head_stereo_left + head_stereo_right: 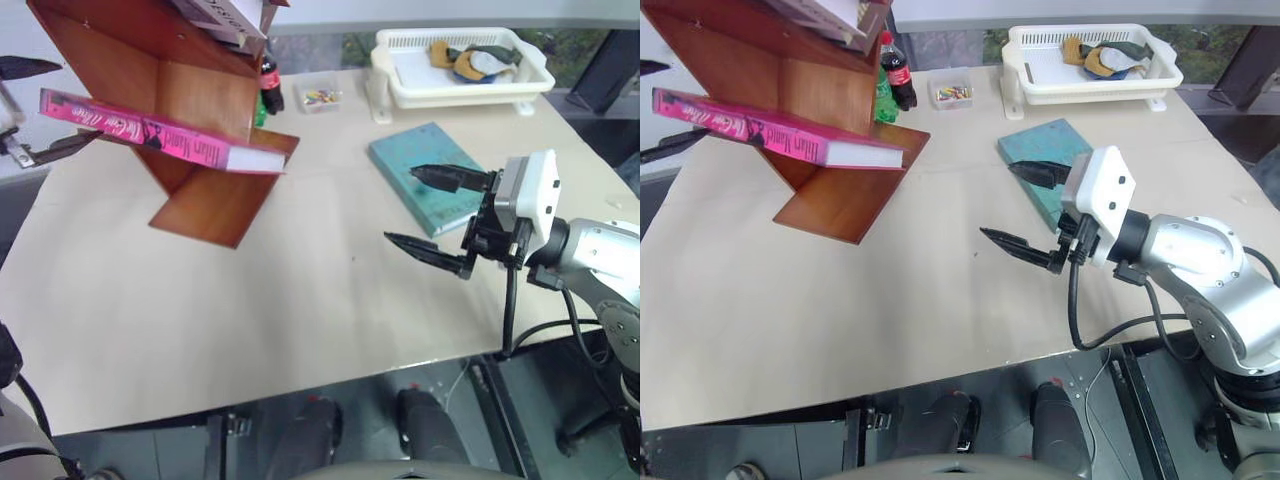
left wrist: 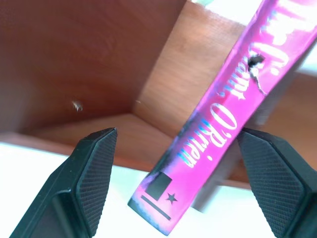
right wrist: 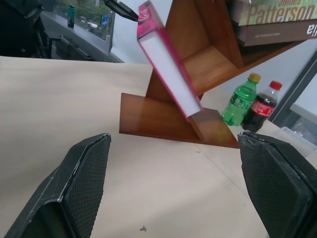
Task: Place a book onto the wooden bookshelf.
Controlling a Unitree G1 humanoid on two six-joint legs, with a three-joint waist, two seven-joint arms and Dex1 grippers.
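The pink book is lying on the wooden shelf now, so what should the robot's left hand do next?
Probably pull the left gripper straight back. Its fingers stand wide apart on either side of the book, which rests on the sloped panel of the wooden bookshelf with one end sticking out, so backing away gently should avoid nudging it.

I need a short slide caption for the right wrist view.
Pink book resting on the wooden bookshelf, seen between open right hand.

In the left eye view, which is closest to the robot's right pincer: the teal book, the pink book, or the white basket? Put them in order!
From the right pincer:
1. Teal book, right by it on the table, with one finger reaching over its edge.
2. Pink book, off to its left, lying on the wooden shelf.
3. White basket, at the table's far edge, about as far as the pink book, so 2 and 3 are hard to rank.
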